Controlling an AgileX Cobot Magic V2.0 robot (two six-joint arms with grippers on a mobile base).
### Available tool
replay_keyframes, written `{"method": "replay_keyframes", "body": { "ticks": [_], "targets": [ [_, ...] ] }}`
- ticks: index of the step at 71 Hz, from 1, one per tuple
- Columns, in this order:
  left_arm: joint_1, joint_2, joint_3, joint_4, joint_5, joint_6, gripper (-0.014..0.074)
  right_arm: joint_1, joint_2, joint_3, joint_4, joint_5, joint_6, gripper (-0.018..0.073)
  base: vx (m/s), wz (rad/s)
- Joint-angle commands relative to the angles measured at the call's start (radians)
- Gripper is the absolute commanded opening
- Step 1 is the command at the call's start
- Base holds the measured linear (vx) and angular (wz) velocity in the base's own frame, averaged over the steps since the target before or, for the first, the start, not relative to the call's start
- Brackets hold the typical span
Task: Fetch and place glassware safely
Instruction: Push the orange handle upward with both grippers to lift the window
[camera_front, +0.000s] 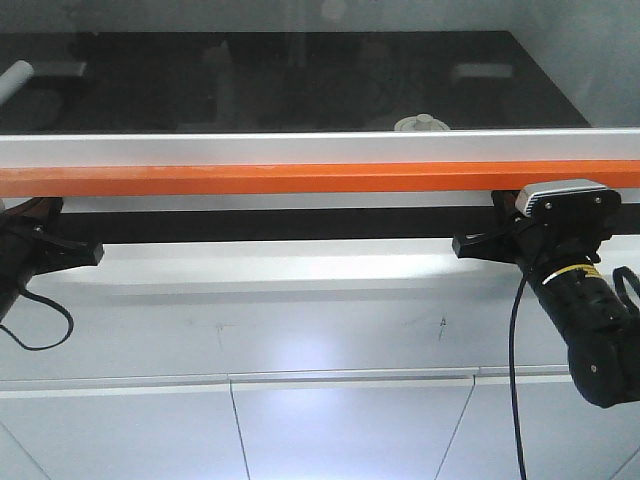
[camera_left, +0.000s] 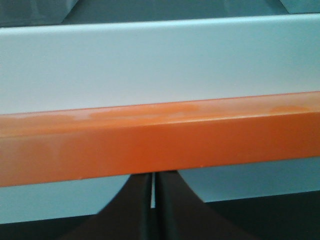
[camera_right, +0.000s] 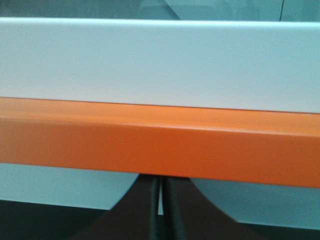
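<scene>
Judging the fetch as not yet begun; spotting the jar (camera_front: 422, 124) on the dark table (camera_front: 300, 90), right of centre and close to the near edge, with only its cream lid and knob peeping over the white rail (camera_front: 300, 148); hiding the glass body entirely behind that rail and the orange bar (camera_front: 300, 180) beneath it.

Hanging the left pincer (camera_front: 90, 253) low at the left, under the bar and well apart from the jar; pressing its fingers narrow, with just a sliver of light between them in the left wrist view; gripping nothing.

Hanging the right pincer (camera_front: 468, 245) at the same height on the right, below and slightly right of the jar; closing it down likewise to a thin slit in the right wrist view; carrying nothing.

Filling both wrist views with rail and bar, so giving neither any sight of the jar.

Leaving most still to do, by this reckoning: finishing pushing the bar and rail up from below, opening, reaching in under them over the table, closing gently on the jar, lifting it clear and setting it down; showing no obvious place to put it.

Finding no brand, label or writing legible anywhere; noting only a yellow band (camera_front: 578, 272) on the right arm, any print there being too small to read.
</scene>
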Motion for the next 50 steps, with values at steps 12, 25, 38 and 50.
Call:
{"method": "replay_keyframes", "body": {
  "ticks": [12, 25, 38, 50],
  "targets": [
    [-0.005, -0.108, -0.065, -0.009, -0.258, -0.005, -0.0001, -0.001, -0.062, -0.129, -0.031, -0.18, -0.006, -0.0001, -0.01, -0.04],
    [-0.005, -0.13, -0.128, 0.001, -0.193, -0.005, -0.0001, -0.001, -0.099, -0.152, -0.034, -0.148, -0.006, -0.0001, 0.0, -0.01],
    [-0.005, -0.149, -0.186, 0.026, -0.137, -0.005, -0.0001, -0.001, -0.141, -0.152, -0.033, -0.128, -0.007, -0.0001, 0.0, 0.0],
    [-0.005, -0.166, -0.217, 0.043, -0.111, -0.005, -0.0001, -0.001, -0.179, -0.152, -0.027, -0.115, -0.014, -0.0001, -0.01, 0.02]
  ]
}}
